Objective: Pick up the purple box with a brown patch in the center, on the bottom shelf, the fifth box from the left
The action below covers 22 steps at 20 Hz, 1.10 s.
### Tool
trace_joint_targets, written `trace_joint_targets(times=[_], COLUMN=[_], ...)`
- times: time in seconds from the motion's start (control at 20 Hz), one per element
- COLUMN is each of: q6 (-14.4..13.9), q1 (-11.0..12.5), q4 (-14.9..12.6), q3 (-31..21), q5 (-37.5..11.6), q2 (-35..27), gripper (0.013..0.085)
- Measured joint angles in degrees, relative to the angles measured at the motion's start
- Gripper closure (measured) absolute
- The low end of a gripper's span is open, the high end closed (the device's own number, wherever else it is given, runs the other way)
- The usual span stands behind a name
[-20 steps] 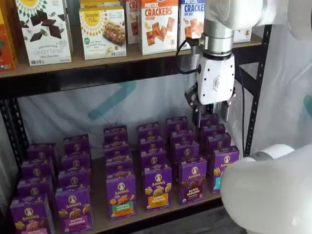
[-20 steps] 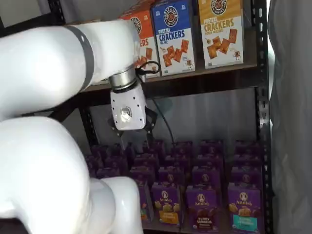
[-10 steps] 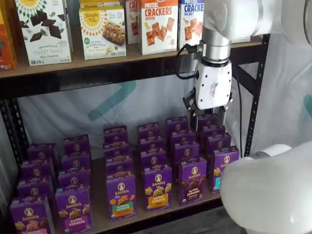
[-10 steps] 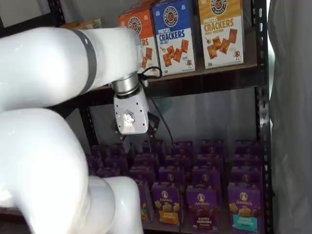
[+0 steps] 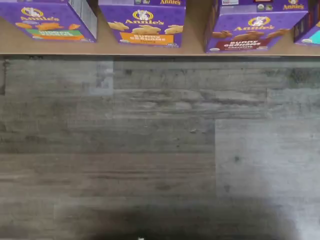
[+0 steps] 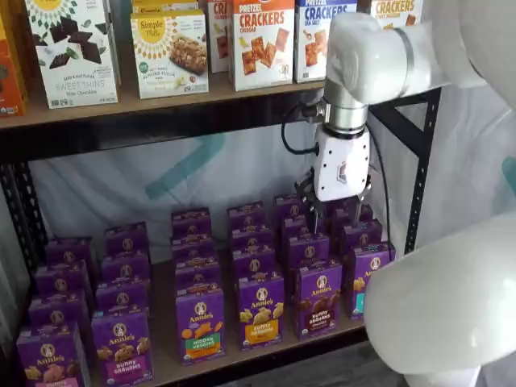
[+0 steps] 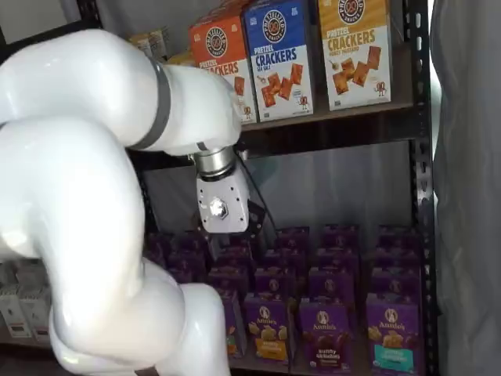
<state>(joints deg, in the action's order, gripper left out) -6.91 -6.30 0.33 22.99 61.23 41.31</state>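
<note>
The purple box with brown bunny cookies (image 6: 318, 299) stands upright in the front row of the bottom shelf (image 6: 164, 353). It shows in both shelf views (image 7: 325, 332) and in the wrist view (image 5: 249, 33), at the front edge of the tan board (image 5: 150, 48). My gripper (image 6: 334, 214) hangs fingers down over the back rows, above and behind that box, without touching it. A gap shows between its black fingers and nothing is in them. In a shelf view only its white body (image 7: 221, 207) is clear; the fingers blend into the dark cartons.
A carton with a yellow-orange band (image 6: 260, 310) and one with a teal band (image 6: 365, 278) flank the box. Cracker boxes (image 6: 263, 42) fill the upper shelf. A black frame post (image 6: 419, 161) stands right of the gripper. My white arm link (image 6: 439, 314) blocks the lower right. Grey plank floor (image 5: 160, 150) lies below.
The gripper has moved left and lower, from beside the right frame post to over the back rows of purple cartons. The cartons have not moved.
</note>
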Motion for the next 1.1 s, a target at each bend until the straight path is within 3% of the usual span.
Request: trace_joint_targets(times=[0.65,0.8,1.1], q6=[3.1,5.2,6.8], q1=[1.2,1.7,3.1], q4=[2.1,3.8,3.4], q3=[-0.7,-1.1,1.2], q5=[-19.9,-28.0,-40.5], q2=[-21.2,-27.8,-42.2], gripper=[0.0130,0.0130,0.0130])
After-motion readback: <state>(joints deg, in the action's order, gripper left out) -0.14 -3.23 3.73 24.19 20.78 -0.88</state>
